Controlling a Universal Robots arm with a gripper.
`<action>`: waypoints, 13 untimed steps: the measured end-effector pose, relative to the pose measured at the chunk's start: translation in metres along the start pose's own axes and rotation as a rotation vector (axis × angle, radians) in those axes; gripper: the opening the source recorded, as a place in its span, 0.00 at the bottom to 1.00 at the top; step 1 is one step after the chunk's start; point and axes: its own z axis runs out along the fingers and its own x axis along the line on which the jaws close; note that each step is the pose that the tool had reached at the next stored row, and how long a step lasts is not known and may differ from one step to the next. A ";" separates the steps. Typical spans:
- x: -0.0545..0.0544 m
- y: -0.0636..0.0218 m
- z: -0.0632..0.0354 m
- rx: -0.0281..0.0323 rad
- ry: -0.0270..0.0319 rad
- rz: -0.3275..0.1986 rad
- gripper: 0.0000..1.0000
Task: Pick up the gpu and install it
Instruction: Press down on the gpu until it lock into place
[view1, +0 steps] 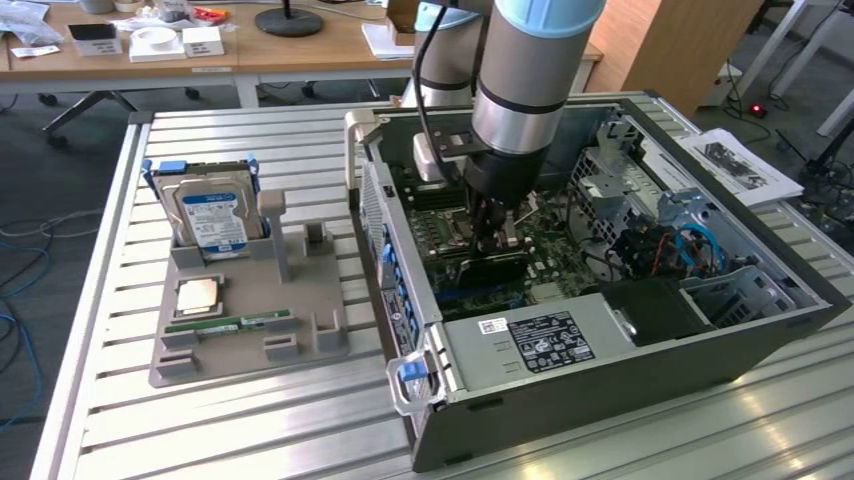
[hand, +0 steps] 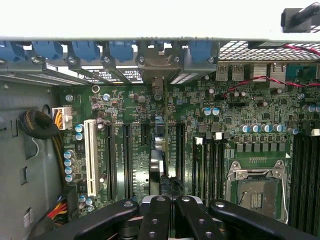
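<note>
The arm (view1: 527, 70) is built of thick silver-grey cylindrical segments, with a pale blue cap at the upper joint and black rings where the segments meet, and a black cable (view1: 424, 60) is seen running down alongside it. Below the last silver segment a black wrist section is fitted, with a small silver-grey box (view1: 430, 157) mounted at its side. The pincer (hand: 167, 202) is made up of glossy black linkage bars, each marked by small round screws or pins, set around a light grey central piece.
</note>
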 end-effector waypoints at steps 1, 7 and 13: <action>0.000 0.0000 0.0000 -0.0001 0.0000 0.000 0.11; 0.000 0.0028 0.0022 -0.0003 0.0006 0.000 0.11; 0.000 0.0031 0.0029 0.0001 -0.0001 0.000 0.11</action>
